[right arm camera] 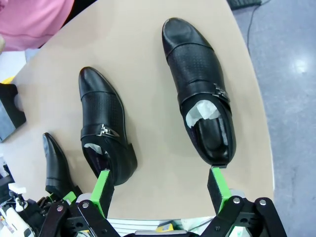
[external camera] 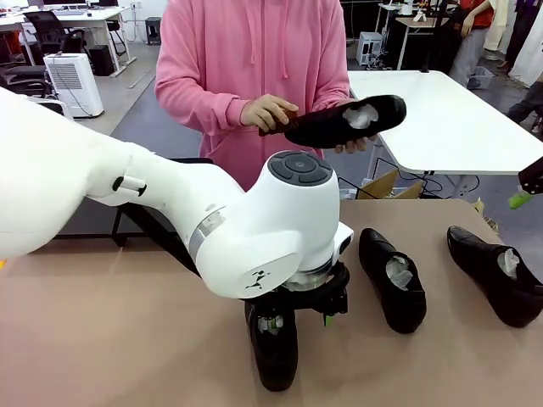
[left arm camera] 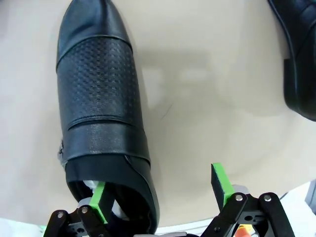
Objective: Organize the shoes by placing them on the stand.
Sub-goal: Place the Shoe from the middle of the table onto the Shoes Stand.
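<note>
Straddling near shoe's (left arm camera: 98, 98) heel wall with left pincer (left arm camera: 160, 195) released – right pincer (right arm camera: 159, 190) likewise released, facing middle shoe (right arm camera: 103, 123), outer shoe (right arm camera: 195, 84) on table (right arm camera: 148, 49).

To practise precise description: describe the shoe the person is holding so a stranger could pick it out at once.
Look across the tan table to the person in the pink hoodie at its far side. In front of the hoodie, the person holds a glossy black dress shoe stuffed with white paper. It alone is up in the air; the other shoes lie on the table.
</note>
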Available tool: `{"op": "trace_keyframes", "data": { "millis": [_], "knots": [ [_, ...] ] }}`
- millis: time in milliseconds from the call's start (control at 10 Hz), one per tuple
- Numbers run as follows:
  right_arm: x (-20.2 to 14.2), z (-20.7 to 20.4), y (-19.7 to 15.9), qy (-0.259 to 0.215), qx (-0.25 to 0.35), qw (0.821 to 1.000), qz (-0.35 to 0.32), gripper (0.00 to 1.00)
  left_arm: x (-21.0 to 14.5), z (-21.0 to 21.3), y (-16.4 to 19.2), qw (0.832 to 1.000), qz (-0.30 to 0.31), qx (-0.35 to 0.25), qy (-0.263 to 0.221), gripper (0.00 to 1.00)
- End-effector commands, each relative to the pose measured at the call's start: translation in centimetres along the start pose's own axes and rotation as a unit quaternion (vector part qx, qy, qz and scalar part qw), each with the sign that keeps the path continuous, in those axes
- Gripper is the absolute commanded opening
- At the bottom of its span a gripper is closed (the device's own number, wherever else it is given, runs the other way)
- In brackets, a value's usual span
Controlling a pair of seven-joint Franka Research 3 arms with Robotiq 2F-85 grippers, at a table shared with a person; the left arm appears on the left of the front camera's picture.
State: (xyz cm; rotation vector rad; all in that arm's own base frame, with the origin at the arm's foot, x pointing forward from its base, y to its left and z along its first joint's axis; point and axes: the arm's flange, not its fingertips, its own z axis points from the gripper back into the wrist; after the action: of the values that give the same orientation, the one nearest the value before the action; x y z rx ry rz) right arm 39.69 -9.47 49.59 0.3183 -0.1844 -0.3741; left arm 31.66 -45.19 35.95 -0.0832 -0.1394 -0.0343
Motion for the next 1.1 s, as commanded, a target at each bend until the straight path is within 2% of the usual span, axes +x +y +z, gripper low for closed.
{"op": "trace_keyframes", "data": {
  "millis": [0,200,900,1000],
  "knots": [
    [-0.1,0.0,0.3,-0.003,-0.003,1.0,-0.008,1.0,-0.1,-1.0,-1.0,1.0,0.004,0.018,-0.002,0.98],
    [-0.1,0.0,0.3,-0.003,-0.003,1.0,-0.008,1.0,-0.2,-0.9,-1.0,1.0,-0.011,0.025,-0.004,0.83],
    [-0.1,0.0,0.3,-0.003,-0.003,1.0,-0.008,1.0,0.0,-1.1,0.3,0.999,0.0,0.043,-0.002,0.01],
    [-0.1,0.0,0.3,-0.003,-0.003,1.0,-0.008,1.0,0.0,-1.2,0.5,0.999,0.001,0.044,0.002,0.0]
  ]
}}
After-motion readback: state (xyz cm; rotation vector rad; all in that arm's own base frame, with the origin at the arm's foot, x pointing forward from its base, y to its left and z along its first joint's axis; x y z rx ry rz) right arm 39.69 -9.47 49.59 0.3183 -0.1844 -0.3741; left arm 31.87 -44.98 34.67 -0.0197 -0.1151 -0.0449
